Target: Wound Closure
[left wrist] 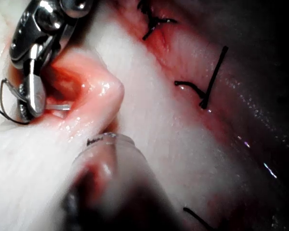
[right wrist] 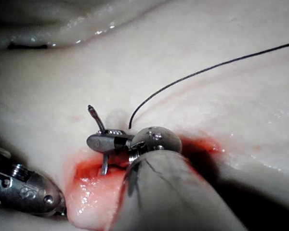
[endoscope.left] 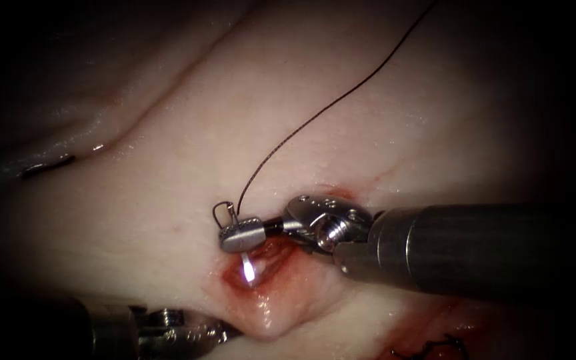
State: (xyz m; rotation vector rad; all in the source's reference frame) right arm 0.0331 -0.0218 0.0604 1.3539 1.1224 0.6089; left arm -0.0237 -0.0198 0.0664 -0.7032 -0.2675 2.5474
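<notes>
while clamped in the right tool [endoscope.left: 241, 235], needle [endoscope.left: 247, 267] tip over the cut [endoscope.left: 268, 267]

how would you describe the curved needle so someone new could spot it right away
Start at the pale pork-belly tissue and find its red, wet open cut. Just above it, the right arm's silver two-jawed tool clamps a thin curved steel needle, whose bright end shows inside the cut. Unlike the dark thread, it is rigid and shiny.

Needle [endoscope.left: 245, 257] in right tool [endoscope.left: 243, 233]
</notes>
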